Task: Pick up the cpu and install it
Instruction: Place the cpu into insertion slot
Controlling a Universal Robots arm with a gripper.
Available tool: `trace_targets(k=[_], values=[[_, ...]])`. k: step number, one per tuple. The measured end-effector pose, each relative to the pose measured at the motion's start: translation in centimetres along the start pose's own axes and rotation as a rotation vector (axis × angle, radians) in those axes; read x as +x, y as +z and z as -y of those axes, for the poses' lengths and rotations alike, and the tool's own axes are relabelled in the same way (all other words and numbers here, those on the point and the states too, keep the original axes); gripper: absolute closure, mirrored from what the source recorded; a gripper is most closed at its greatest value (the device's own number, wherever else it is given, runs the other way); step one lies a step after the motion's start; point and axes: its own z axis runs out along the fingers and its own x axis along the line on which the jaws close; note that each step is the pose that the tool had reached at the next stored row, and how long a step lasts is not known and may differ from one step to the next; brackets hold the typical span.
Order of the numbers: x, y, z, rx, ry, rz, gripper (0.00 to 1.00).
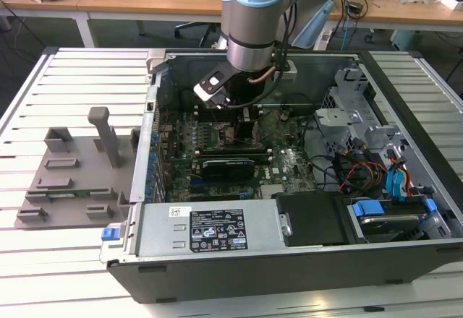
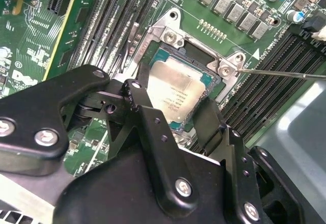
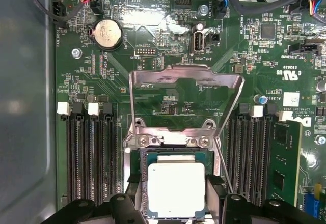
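Note:
The cpu point(image 3: 176, 189), a square chip with a silvery lid on a green base, lies within the socket point(image 2: 168, 33) on the motherboard; in the second wrist view the cpu point(image 2: 175, 92) sits level inside the metal frame. My gripper point(image 3: 176, 196) straddles it, one black finger point(image 2: 133, 95) beyond each side edge of the chip, open above it. The socket's metal load plate point(image 3: 186, 102) stands swung open, and the thin lever point(image 2: 285, 74) sticks out to the side. In the exterior view my gripper point(image 1: 242, 112) reaches down into the open computer case point(image 1: 289, 260).
Memory slots point(image 3: 86, 152) flank the socket on both sides. A grey plastic tray point(image 1: 79, 181) with upright posts lies on the slatted table at the exterior view's left. A drive cage and coloured cables point(image 1: 369, 166) fill the case's right part.

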Motion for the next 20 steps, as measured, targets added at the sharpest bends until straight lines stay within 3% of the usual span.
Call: trace_targets(k=[3,11,20], values=[[0.09,0.04,0.07,-0.0002,0.000,-0.0039,0.39],[0.11,-0.09,0.18,-0.0011,0.000,-0.0046,0.39],[0.07,-1.34,0.24,-0.0009,0.000,-0.0043,0.39]])
